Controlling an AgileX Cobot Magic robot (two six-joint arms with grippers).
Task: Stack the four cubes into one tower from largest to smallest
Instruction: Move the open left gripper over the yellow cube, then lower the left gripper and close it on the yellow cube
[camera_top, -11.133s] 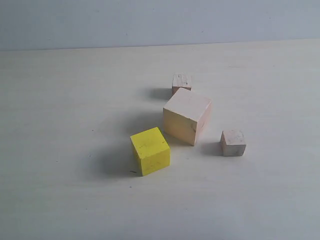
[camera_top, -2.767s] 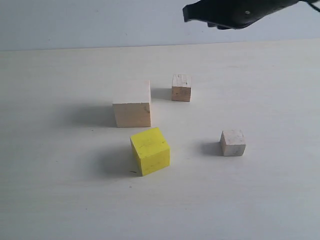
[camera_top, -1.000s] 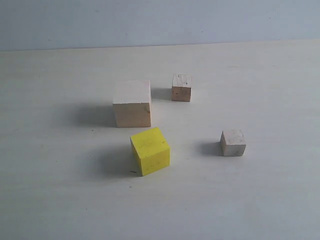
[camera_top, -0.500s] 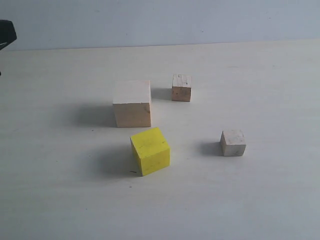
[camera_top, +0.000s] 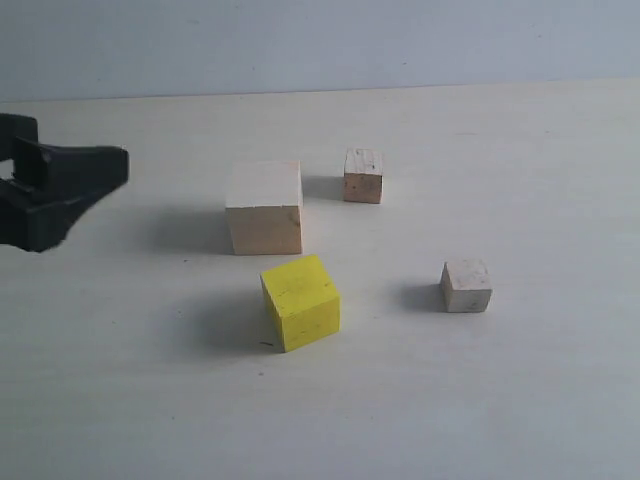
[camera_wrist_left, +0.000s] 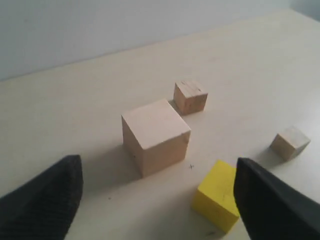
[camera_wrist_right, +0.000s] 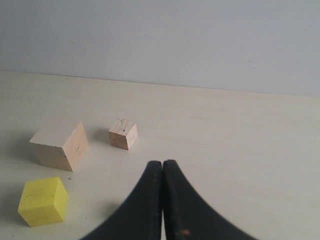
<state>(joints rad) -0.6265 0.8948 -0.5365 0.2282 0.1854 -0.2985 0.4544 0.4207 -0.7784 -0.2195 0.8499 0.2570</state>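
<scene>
All four cubes stand apart on the pale table. The large pale wood cube is at the middle, with the yellow cube just in front of it. One small tan cube sits behind and to the right, and the other small cube is further right. My left gripper hangs open and empty at the left, well short of the cubes. My right gripper is shut and empty, out of the exterior view.
A pale wall closes off the table's far edge. Bare tabletop lies in front of and to the right of the cubes.
My left gripper has come in from the left edge of the exterior view, moving toward the cubes. Over the last second the cubes have not moved.
</scene>
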